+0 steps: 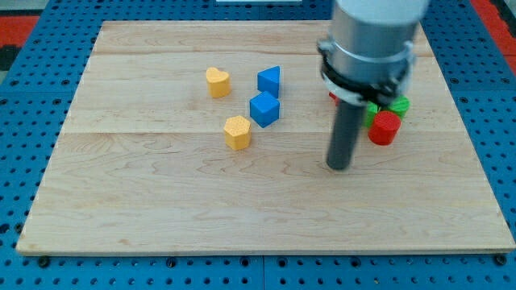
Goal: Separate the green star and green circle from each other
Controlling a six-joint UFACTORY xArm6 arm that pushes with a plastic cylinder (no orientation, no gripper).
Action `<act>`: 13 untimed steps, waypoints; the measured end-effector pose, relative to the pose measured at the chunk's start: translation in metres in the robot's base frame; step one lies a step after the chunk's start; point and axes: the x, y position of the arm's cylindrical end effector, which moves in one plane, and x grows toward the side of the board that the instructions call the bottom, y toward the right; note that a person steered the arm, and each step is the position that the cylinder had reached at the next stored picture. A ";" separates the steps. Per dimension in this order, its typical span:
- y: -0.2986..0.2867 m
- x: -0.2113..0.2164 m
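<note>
The tip [339,167] is set on the bare table [161,217]. No hand is fitted, so none is seen apart or together. Just to the tip's upper right, green pieces [400,105] are seen partly hidden behind the arm, touching a red cylinder [384,128]; star and circle cannot be told apart. Well to the tip's left lie a blue cube [264,109], a blue triangular block [270,80] and two yellow blocks [237,132].
</note>
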 end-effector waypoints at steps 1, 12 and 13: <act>0.079 0.016; 0.054 -0.129; 0.029 -0.125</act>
